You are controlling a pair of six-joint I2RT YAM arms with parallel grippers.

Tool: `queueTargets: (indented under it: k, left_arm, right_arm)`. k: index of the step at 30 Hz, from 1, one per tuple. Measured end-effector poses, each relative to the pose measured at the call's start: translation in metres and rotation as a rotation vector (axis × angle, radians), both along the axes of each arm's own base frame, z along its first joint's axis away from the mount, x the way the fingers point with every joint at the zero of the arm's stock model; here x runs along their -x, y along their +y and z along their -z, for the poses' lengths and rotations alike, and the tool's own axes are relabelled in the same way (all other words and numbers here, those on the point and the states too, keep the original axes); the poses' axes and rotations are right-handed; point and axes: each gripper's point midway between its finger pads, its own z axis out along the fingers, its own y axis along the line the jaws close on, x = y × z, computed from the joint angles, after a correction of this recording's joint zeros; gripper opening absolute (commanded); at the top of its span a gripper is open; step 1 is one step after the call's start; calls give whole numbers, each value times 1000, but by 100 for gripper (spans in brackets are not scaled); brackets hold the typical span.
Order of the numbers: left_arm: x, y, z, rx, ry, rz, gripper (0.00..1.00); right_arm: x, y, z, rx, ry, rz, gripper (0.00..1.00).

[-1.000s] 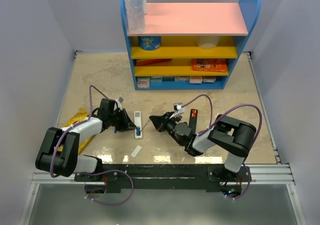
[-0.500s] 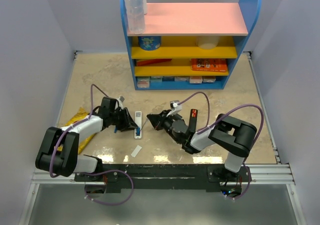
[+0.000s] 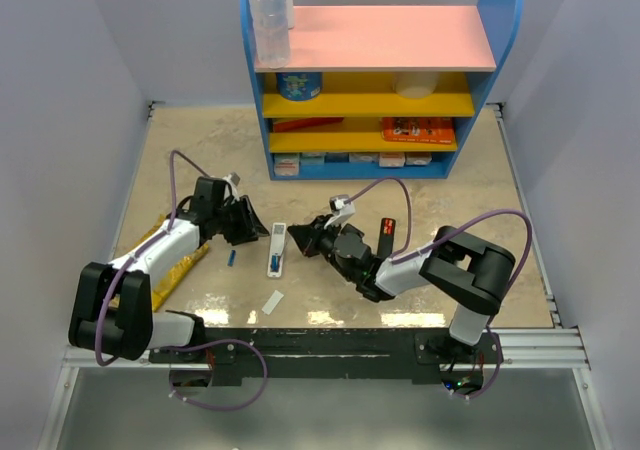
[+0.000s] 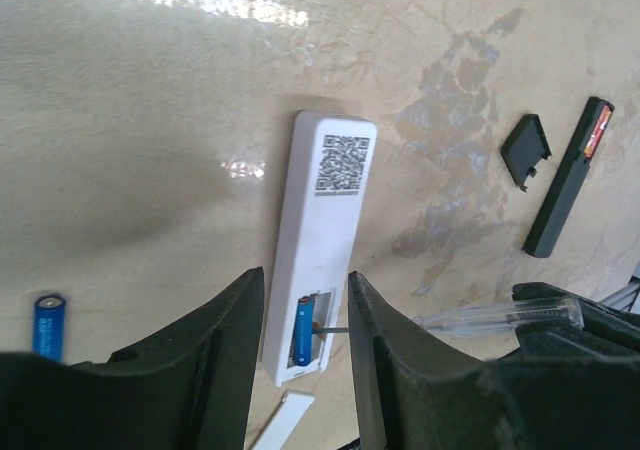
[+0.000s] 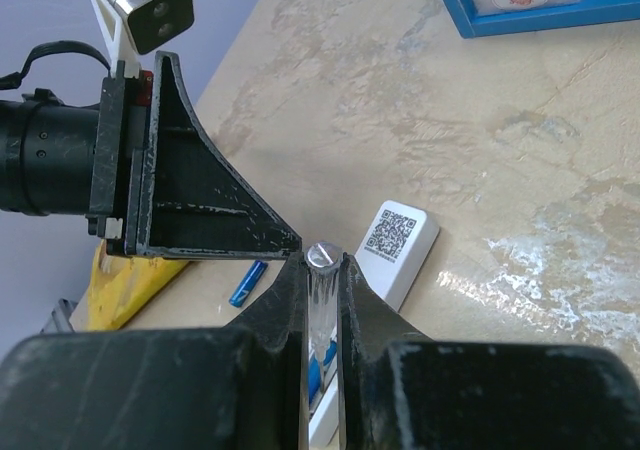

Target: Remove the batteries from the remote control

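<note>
Gently, the right gripper (image 5: 322, 280), clamped on the screwdriver (image 4: 500, 315), should pry the blue cell (image 4: 303, 335) from the remote (image 4: 325, 230), the left gripper (image 4: 305, 288) gaping empty above; a loose cell (image 3: 232, 258) lies at its nine o'clock.

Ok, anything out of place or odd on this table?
Nothing spilled or damaged. A loose blue battery lies on the table beside the white remote, whose white cover lies apart; a second blue battery sits in its open bay, where the screwdriver in the right gripper pokes. A black lid lies beside the black remote.
</note>
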Motion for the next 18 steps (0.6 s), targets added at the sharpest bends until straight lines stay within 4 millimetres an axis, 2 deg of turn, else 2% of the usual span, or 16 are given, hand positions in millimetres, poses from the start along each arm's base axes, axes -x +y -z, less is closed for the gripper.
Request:
queueTargets:
  k: [4,18]
  left_arm:
    - [0,7,3,-21,11,-17,44]
    - [0,10,4,-31,6,-14,44]
  right_arm:
    - [-2,4,-1,15,-2,-4,0]
    - [-7,19,-5,75,-3,-30,0]
